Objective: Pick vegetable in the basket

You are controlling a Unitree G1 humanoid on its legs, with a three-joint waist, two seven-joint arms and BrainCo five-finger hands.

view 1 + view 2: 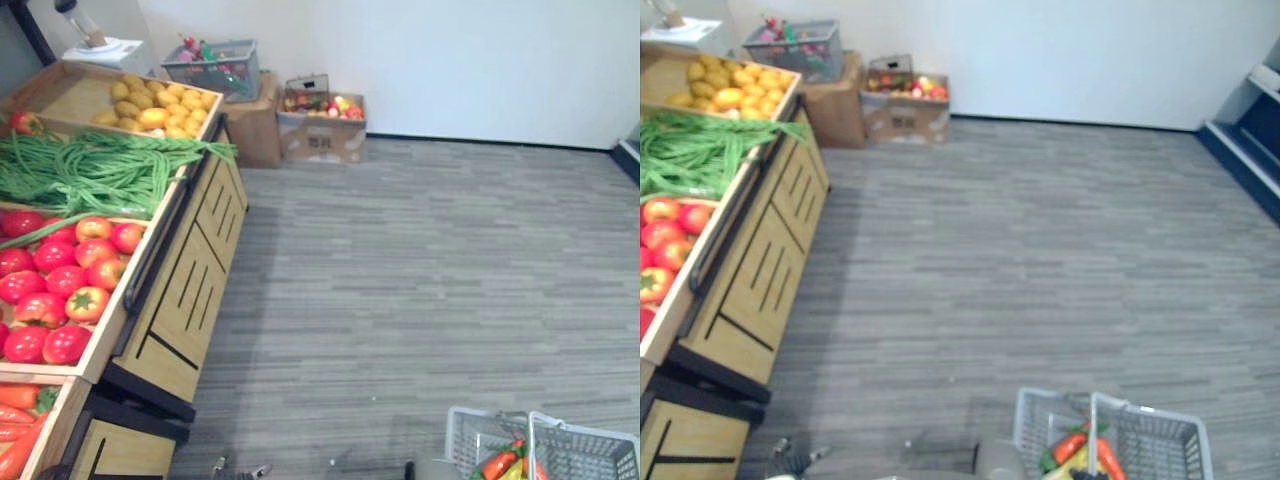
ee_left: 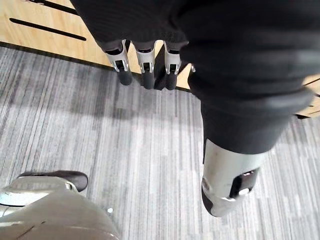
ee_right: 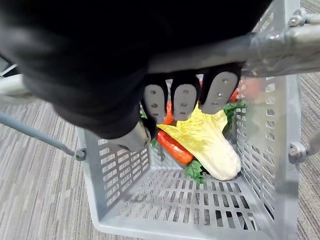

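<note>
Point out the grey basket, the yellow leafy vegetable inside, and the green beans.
grey basket [image 3: 120, 167]: right wrist view, its perforated side wall.
yellow leafy vegetable [image 3: 212, 142]: right wrist view, middle of its leaf.
green beans [image 1: 90, 175]: left eye view, middle of the pile.

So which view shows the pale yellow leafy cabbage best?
Right wrist view: the pale yellow leafy cabbage lies plainly inside the grey plastic basket. In both eye views a yellow tip peeks beside orange carrots.

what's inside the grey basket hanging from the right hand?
Inside the basket: a pale yellow cabbage over an orange carrot, with green leaves beside them. The right hand, curled round the handle, covers the rest.
</note>
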